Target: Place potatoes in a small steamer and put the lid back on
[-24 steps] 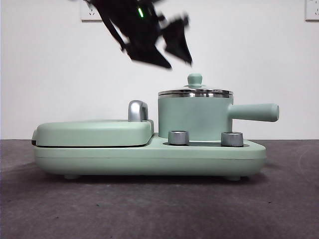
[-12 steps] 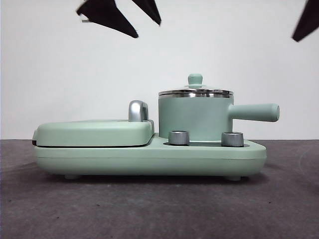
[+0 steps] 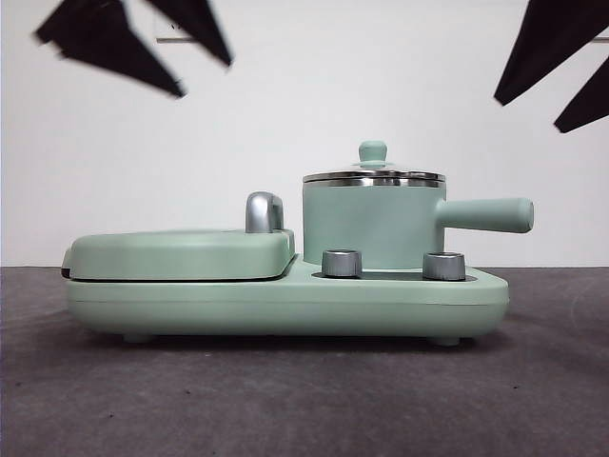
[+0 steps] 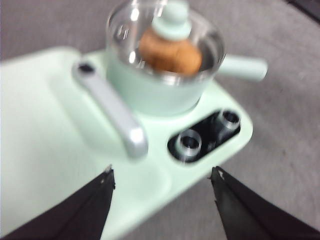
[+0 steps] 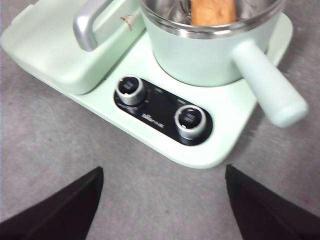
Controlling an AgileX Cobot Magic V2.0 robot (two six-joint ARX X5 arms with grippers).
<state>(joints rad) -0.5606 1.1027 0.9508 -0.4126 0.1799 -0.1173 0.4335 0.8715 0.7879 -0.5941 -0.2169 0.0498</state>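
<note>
A: Where is the potato point(image 4: 170, 52) relative to the small steamer point(image 3: 371, 227)?

B: Inside it. Both wrist views show the orange-brown lump through the clear lid point(image 4: 165, 42), filling only part of the pot's width. The front view hides it behind the mint-green wall.

A: And the lid?

B: Seated on the steamer's steel rim, its small green knob point(image 3: 372, 151) upright at the centre. The rim band looks level all round from the front.

A: What does the steamer stand on?

B: The mint-green cooker base point(image 3: 285, 300). Two silver dials point(image 5: 131, 90) sit in a black panel on the base just in front of the steamer, and the steamer's straight side handle point(image 3: 485, 215) sticks out level beyond the second dial. Beside the steamer, on the side away from that handle, lies the flat griddle cover point(image 3: 181, 252) with its chrome handle point(image 3: 264, 211) close to the pot wall.

A: The grippers?

B: The left gripper point(image 4: 160, 207) is well above the steamer and touches nothing, its jaws spread wide and empty. The right gripper point(image 5: 162, 205) is likewise raised clear of the steamer, on its handle side, jaws spread apart with nothing between them.
</note>
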